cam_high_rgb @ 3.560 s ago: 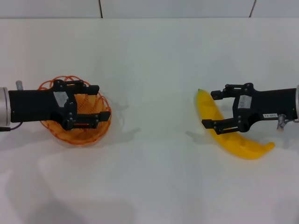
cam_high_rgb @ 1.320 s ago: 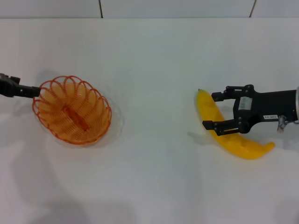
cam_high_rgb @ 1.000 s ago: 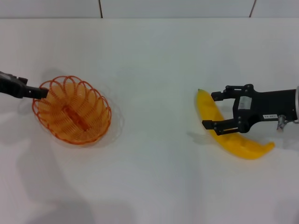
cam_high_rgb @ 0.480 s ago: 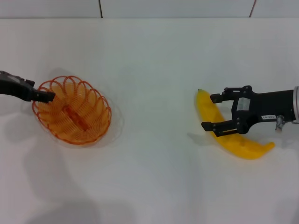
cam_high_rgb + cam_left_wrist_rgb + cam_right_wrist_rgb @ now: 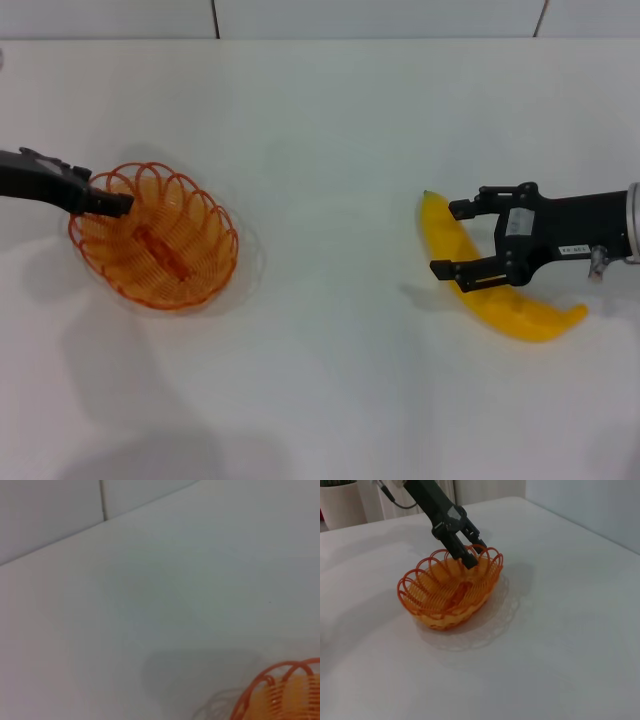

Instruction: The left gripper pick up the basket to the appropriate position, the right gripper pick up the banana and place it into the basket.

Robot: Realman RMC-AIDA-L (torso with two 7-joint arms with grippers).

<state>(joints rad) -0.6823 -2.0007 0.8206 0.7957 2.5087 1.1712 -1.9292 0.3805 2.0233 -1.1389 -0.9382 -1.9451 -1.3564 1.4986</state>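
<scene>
Left pincer (image 5: 118, 203) reaches over the basket (image 5: 155, 237) rim, grip unclear; right pincer (image 5: 450, 240) spreads open astride the banana (image 5: 515, 310) on the bench (image 5: 330, 150)

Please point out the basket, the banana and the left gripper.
basket (image 5: 190, 280): head view, near rim.
banana (image 5: 520, 318): head view, on its body.
left gripper (image 5: 469, 560): right wrist view, fingertips at basket rim.
</scene>
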